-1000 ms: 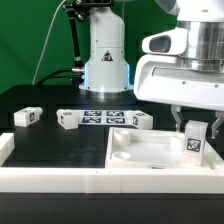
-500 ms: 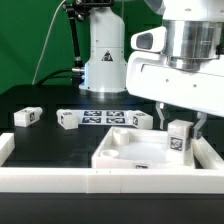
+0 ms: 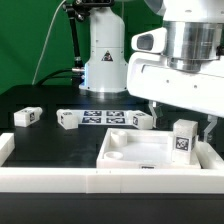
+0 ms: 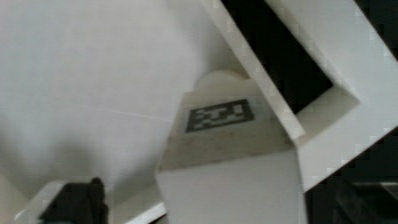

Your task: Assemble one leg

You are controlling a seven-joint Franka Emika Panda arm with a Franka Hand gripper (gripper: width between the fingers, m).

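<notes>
The leg [image 3: 183,141] is a small white post with a tag on its face. It stands upright on the right corner of the large white square panel [image 3: 135,152]. My gripper [image 3: 182,122] hangs over the leg with a finger on each side of it, spread apart and open. In the wrist view the leg [image 4: 228,170] fills the middle. One dark finger [image 4: 73,200] stands off its side with a visible gap; the other finger is hidden. Three more legs lie on the black table, at the left [image 3: 27,116], at the middle [image 3: 67,119] and near the panel [image 3: 140,120].
The marker board [image 3: 100,117] lies flat between the loose legs. A white rail [image 3: 60,180] runs along the front, with a raised end at the exterior view's left [image 3: 6,148]. The robot base [image 3: 105,60] stands at the back of the table.
The panel and the leg slid toward the exterior view's left, then slightly back right. The gripper's fingers now stand wider apart around the leg than half a second ago.
</notes>
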